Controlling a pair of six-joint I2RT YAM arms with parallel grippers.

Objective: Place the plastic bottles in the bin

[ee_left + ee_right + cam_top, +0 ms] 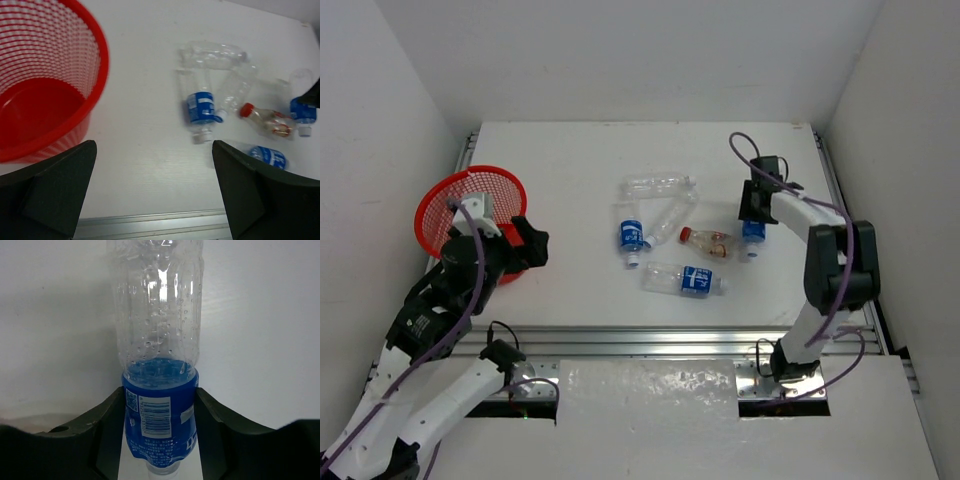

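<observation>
My right gripper (753, 214) is at the right of the table, shut on a plastic bottle with a blue label (159, 412). Its fingers (107, 427) press both sides of the label, and the bottle's clear body points away from the wrist. Five more plastic bottles lie mid-table: two clear ones (658, 186) (672, 218), two blue-labelled ones (631, 237) (686, 281) and a red-capped one (707, 241). The red mesh bin (440, 195) stands at the far left and looks empty inside (30, 115). My left gripper (155, 192) hangs open just right of the bin, holding nothing.
White walls close in the table on the left, back and right. A metal rail (150, 222) runs along the table's near edge, below my left gripper. The right arm's cable (745, 150) loops above its wrist.
</observation>
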